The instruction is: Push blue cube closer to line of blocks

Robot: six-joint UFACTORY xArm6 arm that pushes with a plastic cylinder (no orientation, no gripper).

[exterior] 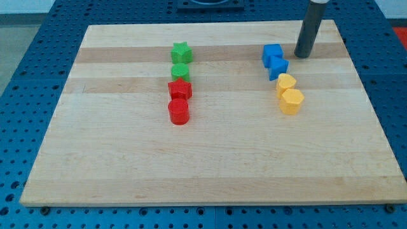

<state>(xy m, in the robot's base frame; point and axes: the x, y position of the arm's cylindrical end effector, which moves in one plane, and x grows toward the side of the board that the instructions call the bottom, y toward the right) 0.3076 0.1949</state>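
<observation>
Four blocks line up left of the blue cube [272, 53], so my tip [302, 56], a bare rod holding nothing, must push leftward.

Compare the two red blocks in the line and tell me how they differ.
The red star block has pointed edges; the red cylinder is round.
The red star block sits nearer the view's top, just below the green cylinder; the red cylinder ends the line at the view's bottom.
Both share the same red colour, look close in size and stand touching or nearly so.
</observation>
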